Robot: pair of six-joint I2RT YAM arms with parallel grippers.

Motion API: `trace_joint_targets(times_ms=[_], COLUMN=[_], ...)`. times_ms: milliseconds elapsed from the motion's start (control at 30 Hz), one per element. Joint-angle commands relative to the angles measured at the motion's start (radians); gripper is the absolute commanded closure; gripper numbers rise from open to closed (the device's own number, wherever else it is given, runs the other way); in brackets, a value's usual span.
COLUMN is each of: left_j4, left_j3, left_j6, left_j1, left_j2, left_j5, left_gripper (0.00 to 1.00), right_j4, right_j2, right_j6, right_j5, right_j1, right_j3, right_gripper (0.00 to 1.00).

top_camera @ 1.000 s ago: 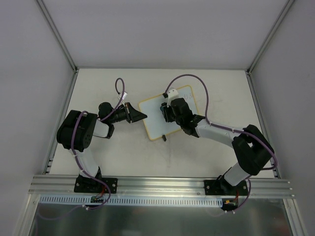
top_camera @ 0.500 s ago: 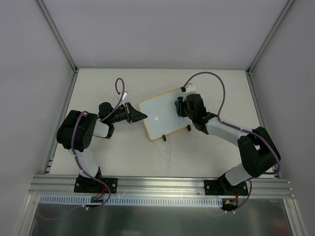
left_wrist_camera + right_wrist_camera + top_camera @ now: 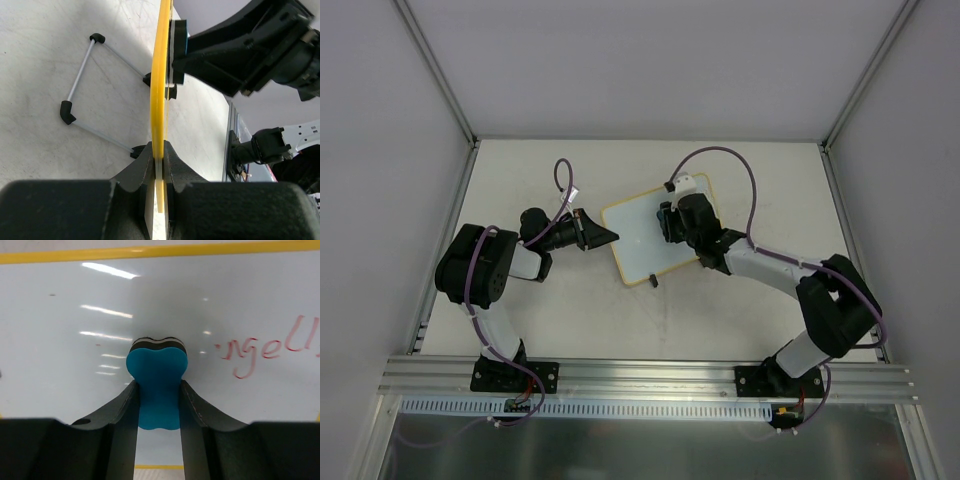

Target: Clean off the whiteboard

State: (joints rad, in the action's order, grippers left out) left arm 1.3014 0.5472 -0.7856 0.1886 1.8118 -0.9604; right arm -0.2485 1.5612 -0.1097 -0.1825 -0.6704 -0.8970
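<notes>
- The left fingers [image 3: 144, 165] are closed on the left edge of the whiteboard [image 3: 638, 240], pinching its yellow frame.
- The whiteboard sits mid-tabletop [image 3: 580, 310] between the two arms, turned at an angle. A wire stand [image 3: 81, 71] shows behind it, clipped to the frame.
- The right fingers [image 3: 125, 412] grip a blue eraser [image 3: 156, 380], which is pressed against the glossy white surface.
- Red writing [image 3: 265, 347] is on the board just to the right of the eraser.

On the whiteboard [image 3: 75, 370], red handwriting [image 3: 270, 347]: "ngell"
</notes>
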Motion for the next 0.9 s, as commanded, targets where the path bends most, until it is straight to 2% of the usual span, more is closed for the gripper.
trace_joint_targets(times_ms=[0, 267, 433, 633, 867], left_j4=[0.346, 0.348, 0.351, 0.352, 0.354], left_j3=[-0.003, -0.01, -0.01, -0.012, -0.012], left_j6=[0.011, 0.02, 0.019, 0.017, 0.017], left_j1=[0.003, 0.002, 0.005, 0.003, 0.003], left_j2=[-0.019, -0.025, -0.023, -0.025, -0.023], left_j5=[-0.061, -0.063, -0.061, -0.064, -0.063], left_gripper=[1.0, 1.0, 1.0, 1.0, 1.0], right_j4=[0.049, 0.08, 0.086, 0.089, 0.109], right_j2=[0.056, 0.109, 0.125, 0.112, 0.069], right_j6=[-0.01, -0.004, -0.005, 0.016, 0.035], right_j5=[0.014, 0.034, 0.017, 0.049, 0.074], right_j1=[-0.08, -0.162, -0.166, -0.106, 0.021], right_j3=[-0.069, -0.158, -0.169, -0.16, -0.123], right_gripper=[1.0, 1.0, 1.0, 1.0, 1.0])
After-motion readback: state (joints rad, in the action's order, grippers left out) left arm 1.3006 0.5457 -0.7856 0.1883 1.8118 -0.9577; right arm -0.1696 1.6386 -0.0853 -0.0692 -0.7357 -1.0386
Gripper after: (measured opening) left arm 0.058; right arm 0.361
